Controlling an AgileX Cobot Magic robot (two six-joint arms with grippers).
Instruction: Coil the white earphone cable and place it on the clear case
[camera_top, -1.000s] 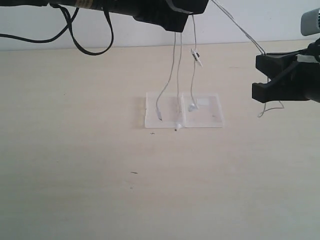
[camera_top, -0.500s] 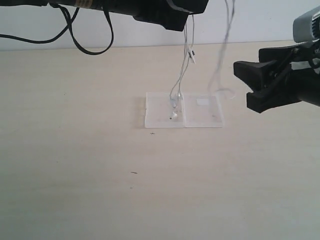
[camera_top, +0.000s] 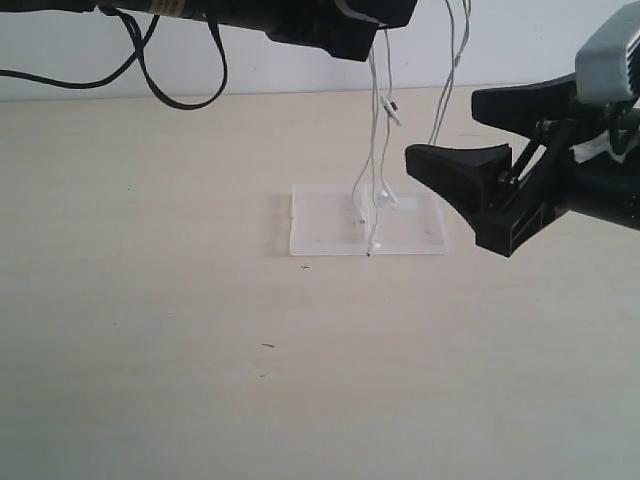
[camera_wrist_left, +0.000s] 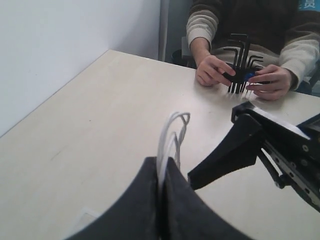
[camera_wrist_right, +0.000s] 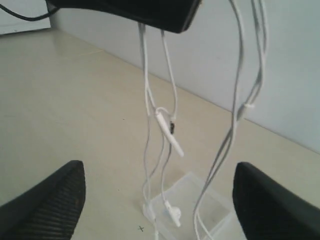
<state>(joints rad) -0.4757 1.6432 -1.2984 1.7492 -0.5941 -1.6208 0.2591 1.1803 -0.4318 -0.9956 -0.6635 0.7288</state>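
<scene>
Pale worktop; above the clear case the left gripper pinches the limp, featherlight white earphone cable; right gripper gapes wide, and the hanging strands look easiest to take.

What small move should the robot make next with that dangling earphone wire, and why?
Probably the open right hand should ease in and close on the nearest hanging strand. The left hand pinches the white earphone cable high up, and its ends dangle uncoiled over the clear case, so another loop likely needs gathering.
</scene>
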